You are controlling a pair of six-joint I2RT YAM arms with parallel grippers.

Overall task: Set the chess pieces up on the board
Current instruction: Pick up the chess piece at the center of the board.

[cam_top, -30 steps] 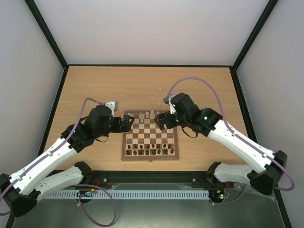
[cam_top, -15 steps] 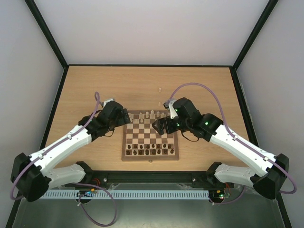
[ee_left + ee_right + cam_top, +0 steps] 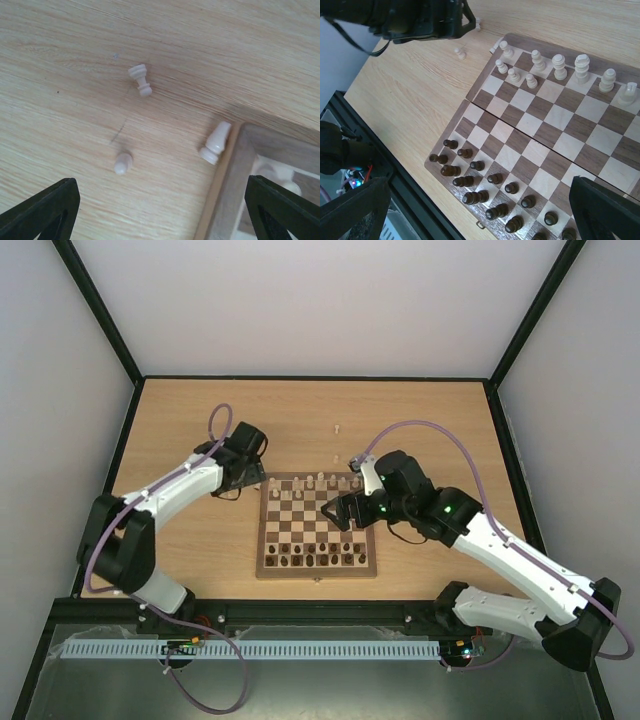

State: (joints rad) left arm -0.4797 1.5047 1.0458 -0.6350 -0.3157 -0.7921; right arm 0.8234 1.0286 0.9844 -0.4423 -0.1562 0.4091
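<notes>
The board [image 3: 317, 567] lies mid-table, dark chessmen on its near rows. Several cream chess pieces [image 3: 559, 66] stand along its far rows. Three more cream pieces lie on the table off the board's far-left corner: a rook-shaped one [image 3: 140, 80], a pawn [image 3: 123, 163], and a bishop [image 3: 216, 143] resting against the board frame [image 3: 235, 185]. My left gripper [image 3: 162, 217] hangs open above these, nothing between its fingers [image 3: 45, 210]. It also shows at that corner from above, left gripper [image 3: 257, 480]. My right gripper [image 3: 331, 512] hovers open over the board's middle, empty.
Two small cream pieces lie on the tabletop beyond the board. Dark chessmen [image 3: 485, 185] crowd the board's near rows under my right wrist. The black table-edge rail [image 3: 395, 175] runs close to the board's near side.
My left arm has moved to the left, carrying its gripper from over the board's far-left part to just off that corner. The right gripper has slid slightly nearer over the board.
</notes>
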